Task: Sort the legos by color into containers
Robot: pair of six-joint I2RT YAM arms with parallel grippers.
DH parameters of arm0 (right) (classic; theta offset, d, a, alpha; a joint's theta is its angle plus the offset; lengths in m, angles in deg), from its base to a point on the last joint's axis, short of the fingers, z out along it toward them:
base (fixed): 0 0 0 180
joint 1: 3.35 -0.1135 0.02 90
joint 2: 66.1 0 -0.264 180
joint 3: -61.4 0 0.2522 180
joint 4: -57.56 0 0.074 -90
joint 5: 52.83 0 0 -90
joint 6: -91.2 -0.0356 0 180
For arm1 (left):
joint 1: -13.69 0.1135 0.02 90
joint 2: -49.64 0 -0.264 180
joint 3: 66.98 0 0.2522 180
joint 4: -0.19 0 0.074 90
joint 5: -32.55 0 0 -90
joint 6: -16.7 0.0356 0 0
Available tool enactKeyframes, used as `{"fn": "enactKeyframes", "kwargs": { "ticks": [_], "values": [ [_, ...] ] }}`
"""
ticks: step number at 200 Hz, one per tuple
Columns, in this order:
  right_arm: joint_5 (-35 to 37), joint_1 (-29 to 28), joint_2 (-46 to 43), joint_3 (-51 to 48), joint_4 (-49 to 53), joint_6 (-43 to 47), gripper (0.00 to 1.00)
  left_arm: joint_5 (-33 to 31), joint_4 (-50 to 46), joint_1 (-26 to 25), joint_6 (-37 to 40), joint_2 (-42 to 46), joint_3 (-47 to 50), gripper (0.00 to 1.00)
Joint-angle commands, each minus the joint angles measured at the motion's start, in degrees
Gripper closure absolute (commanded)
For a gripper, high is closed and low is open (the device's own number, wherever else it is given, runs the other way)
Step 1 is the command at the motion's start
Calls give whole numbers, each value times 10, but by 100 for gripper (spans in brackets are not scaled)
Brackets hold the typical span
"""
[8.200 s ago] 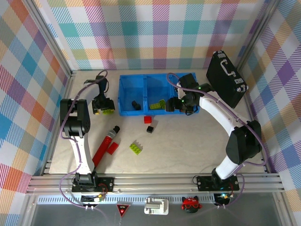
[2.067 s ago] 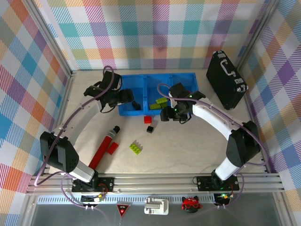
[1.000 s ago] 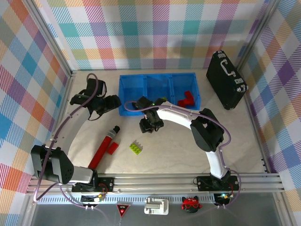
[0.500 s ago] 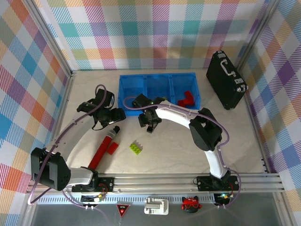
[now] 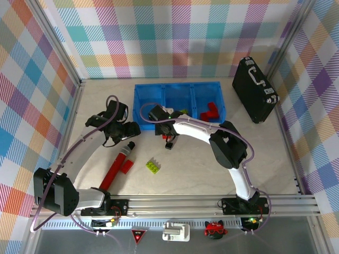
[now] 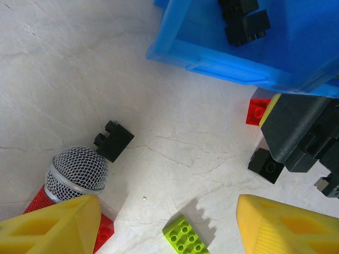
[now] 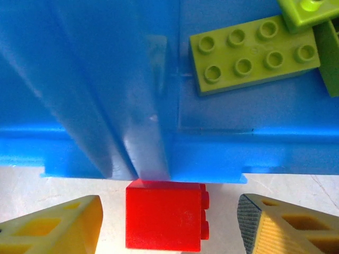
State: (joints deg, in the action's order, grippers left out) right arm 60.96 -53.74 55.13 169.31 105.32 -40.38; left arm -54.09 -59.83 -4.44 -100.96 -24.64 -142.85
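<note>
Red lego [image 7: 165, 214], right gripper [image 7: 169, 228] straddling it, jaws parted, not touching

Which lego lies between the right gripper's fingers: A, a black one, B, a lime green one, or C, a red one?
C: the red lego lies on the table between the spread fingers of the right gripper, just before the blue bins; the lime green legos are inside a bin, except one elsewhere on the table.
</note>
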Motion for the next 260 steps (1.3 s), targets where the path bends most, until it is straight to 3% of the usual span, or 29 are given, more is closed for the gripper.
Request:
{"fn": "enactKeyframes", "kwargs": {
  "ticks": [1,107,197,260],
  "values": [
    [46,-19,15,-10,-28,-32,31,-5,-11,-2,-4,12,-11,32],
    [72,-26,47,-46,-55,-40,36,-10,-17,-2,3,16,-15,32],
    [80,-29,18,-60,-64,-19,52,-10,-17,-2,5,15,-20,32],
    [60,-33,-40,-55,-45,11,56,2,-4,-3,7,7,-18,32]
  ]
}}
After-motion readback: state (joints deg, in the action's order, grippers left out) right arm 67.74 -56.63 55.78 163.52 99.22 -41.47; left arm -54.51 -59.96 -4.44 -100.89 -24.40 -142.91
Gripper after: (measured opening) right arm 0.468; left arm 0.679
